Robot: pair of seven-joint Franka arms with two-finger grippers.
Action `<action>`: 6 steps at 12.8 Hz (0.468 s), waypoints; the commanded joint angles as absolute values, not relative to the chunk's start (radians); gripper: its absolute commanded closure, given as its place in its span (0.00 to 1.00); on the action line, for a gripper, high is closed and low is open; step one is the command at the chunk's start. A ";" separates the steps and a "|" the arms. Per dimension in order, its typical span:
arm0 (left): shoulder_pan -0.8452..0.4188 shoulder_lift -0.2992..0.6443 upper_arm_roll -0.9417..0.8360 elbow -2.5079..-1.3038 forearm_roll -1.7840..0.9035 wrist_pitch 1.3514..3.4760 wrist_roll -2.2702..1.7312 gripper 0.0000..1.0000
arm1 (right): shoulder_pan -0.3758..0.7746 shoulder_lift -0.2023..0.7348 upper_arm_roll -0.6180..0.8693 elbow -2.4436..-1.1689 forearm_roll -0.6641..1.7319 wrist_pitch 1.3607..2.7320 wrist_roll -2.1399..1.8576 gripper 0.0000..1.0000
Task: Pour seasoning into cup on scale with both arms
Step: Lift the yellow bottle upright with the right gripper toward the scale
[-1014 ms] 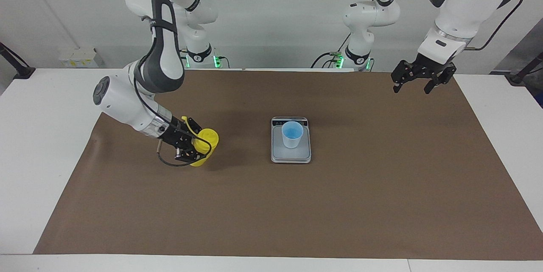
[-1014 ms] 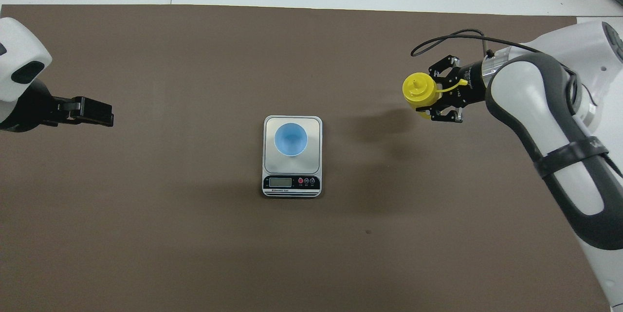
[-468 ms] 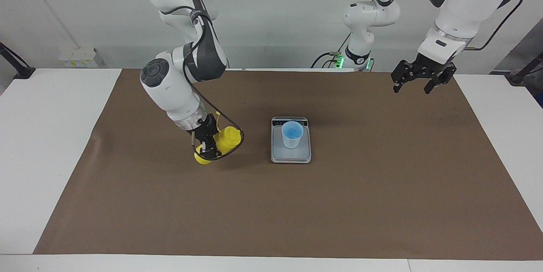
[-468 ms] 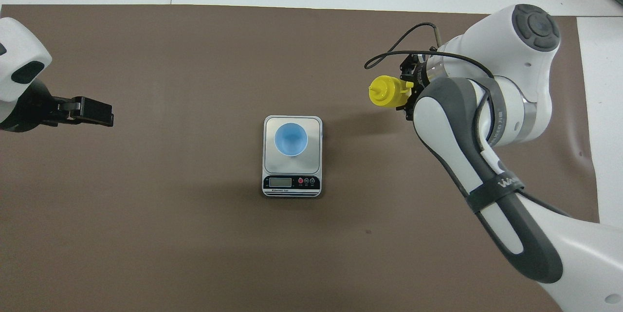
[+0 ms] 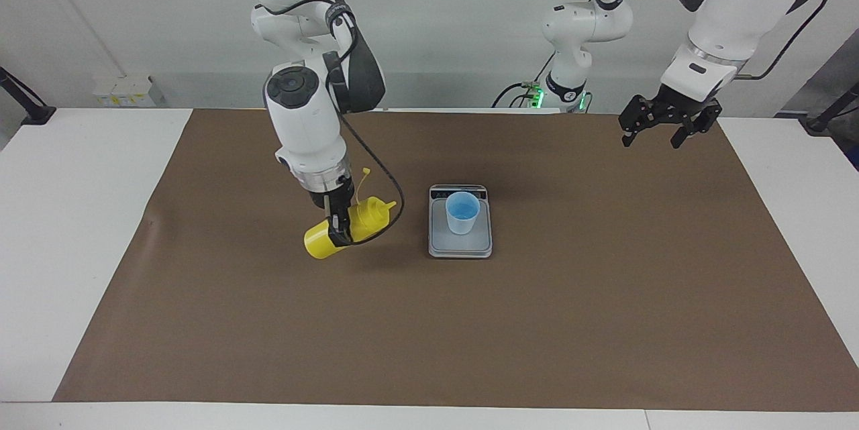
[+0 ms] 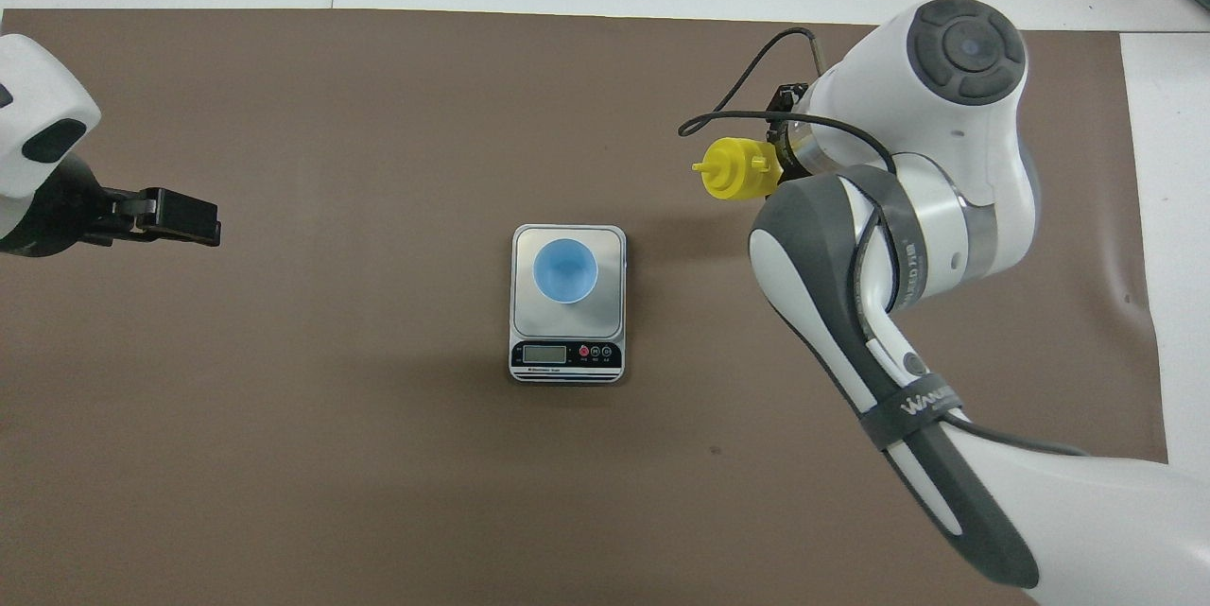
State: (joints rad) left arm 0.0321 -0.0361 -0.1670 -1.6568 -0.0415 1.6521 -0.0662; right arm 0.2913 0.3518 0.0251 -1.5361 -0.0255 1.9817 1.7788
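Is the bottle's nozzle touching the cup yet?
Apart. The facing view shows bare mat and scale edge between the bottle nozzle and the cup.

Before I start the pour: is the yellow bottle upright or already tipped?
Tipped. The yellow bottle lies nearly on its side in the right gripper, nozzle aimed toward the cup on the scale, not yet over it.

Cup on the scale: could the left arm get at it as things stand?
Probably yes. The left gripper hangs open and empty over the mat, and nothing lies between it and the cup. The right gripper, holding the yellow bottle, is beside the scale, not over the cup.
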 commanded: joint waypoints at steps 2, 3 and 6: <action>0.043 -0.060 -0.167 -1.678 -0.058 1.643 -0.058 0.00 | 0.370 0.406 0.021 -1.395 -0.110 1.906 1.879 1.00; 0.043 -0.060 -0.167 -1.678 -0.058 1.643 -0.058 0.00 | 0.391 0.438 0.020 -1.334 -0.138 1.854 1.894 1.00; 0.043 -0.060 -0.167 -1.678 -0.058 1.643 -0.058 0.00 | 0.478 0.468 0.025 -1.315 -0.322 1.839 1.934 1.00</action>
State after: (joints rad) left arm 0.0321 -0.0362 -0.1670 -1.6568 -0.0415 1.6520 -0.0662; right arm 0.4368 0.4178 0.0258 -1.3752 -0.2336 1.8645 1.8879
